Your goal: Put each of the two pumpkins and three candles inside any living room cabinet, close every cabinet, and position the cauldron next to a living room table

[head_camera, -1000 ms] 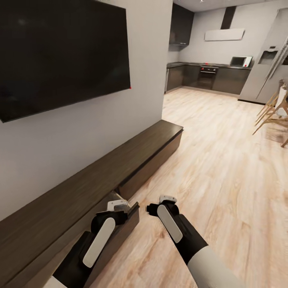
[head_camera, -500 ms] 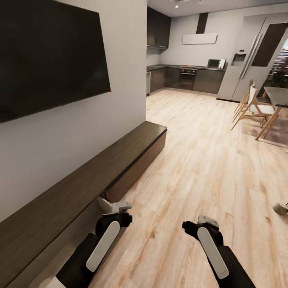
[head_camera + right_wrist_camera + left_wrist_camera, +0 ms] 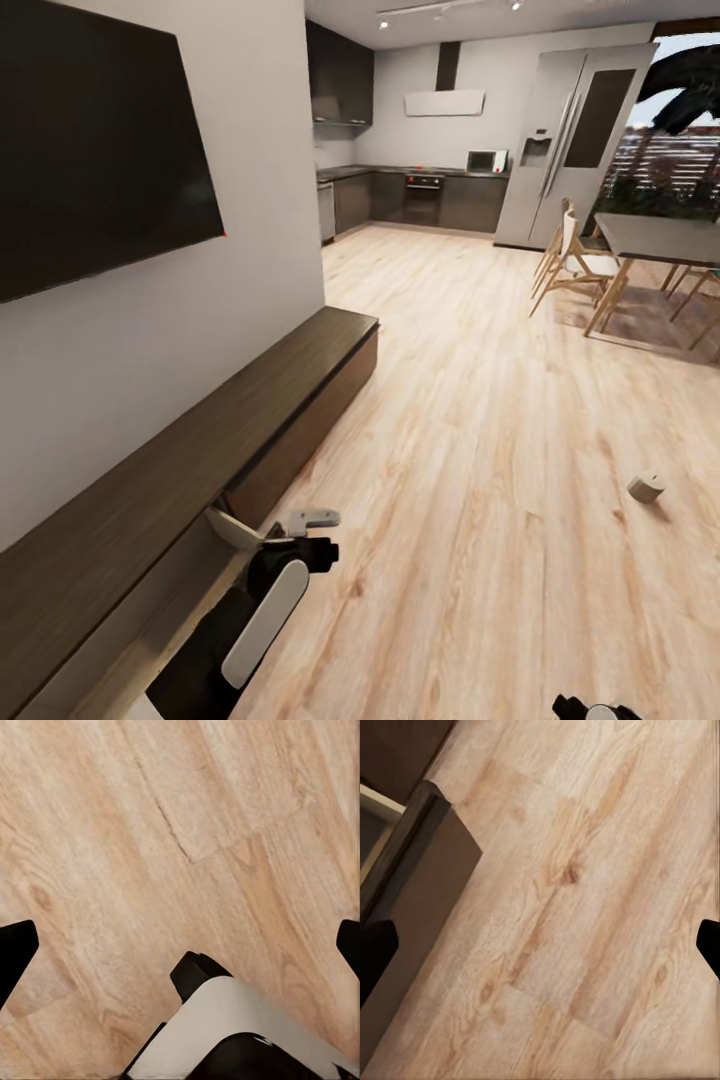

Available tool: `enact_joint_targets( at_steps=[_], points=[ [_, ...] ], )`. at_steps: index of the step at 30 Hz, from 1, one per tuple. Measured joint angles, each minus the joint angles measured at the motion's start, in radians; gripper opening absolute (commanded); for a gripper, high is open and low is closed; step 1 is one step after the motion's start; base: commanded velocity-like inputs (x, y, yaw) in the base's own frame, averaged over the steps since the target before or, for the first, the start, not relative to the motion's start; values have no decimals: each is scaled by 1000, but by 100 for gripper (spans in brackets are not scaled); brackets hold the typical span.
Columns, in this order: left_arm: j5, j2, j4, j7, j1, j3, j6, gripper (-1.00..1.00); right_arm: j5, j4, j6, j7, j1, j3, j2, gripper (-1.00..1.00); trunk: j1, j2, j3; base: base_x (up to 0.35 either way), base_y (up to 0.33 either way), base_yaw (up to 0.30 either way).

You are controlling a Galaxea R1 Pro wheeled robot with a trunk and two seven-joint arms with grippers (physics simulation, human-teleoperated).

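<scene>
The long dark-brown cabinet [image 3: 250, 410] runs along the left wall under a TV. My left gripper [image 3: 275, 522] hovers just off its front, open and holding nothing. In the left wrist view the left gripper [image 3: 540, 949] looks down on floorboards, with a pulled-out corner of the cabinet drawer [image 3: 424, 862] and its pale inside beside it. One small grey-tan candle [image 3: 646, 488] lies on the floor at the right. My right gripper [image 3: 180, 945] is open over bare floor; its arm just peeks in at the head view's bottom edge. Pumpkins, cauldron and the coffee table are out of view.
Wide wooden floor [image 3: 480, 450] stretches toward the kitchen units [image 3: 430, 200] and a steel fridge [image 3: 570, 140]. A dining table [image 3: 660, 238] with wooden chairs [image 3: 575, 265] stands at the right. The black TV [image 3: 90, 150] hangs above the cabinet.
The head view has swung right, bringing the candle and dining table into view. My right arm has dropped toward the bottom edge. The left gripper stays by the cabinet front.
</scene>
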Motion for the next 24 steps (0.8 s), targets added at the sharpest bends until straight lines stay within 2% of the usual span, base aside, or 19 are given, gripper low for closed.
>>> enact_joint_targets(
  at_steps=[2,5,9,16,20,24],
  points=[
    [0,-1,2,0,0,-3,-1,100,-1,48,-31,40,1,-1,0,100,0,0,-2,0,-116,-215],
    [0,-6,4,0,0,-5,-2,100,-1,84,-80,63,1,-4,-2,100,0,0,-5,0,-181,-197],
    [-1,-9,7,0,0,-6,-3,100,-6,147,-146,72,1,-19,-28,100,0,0,-10,0,-229,-175],
    [-3,-15,8,2,0,-6,-4,100,-12,200,-160,88,1,-28,-55,100,0,0,-20,99,-189,-154],
    [-1,-15,9,2,0,-7,-4,100,-12,210,-164,91,1,-78,-57,100,0,0,-25,190,-177,-151],
    [-1,-15,10,3,0,-28,-6,100,-12,227,-164,95,1,-97,-57,100,0,0,-31,206,-234,-151]
  ],
)
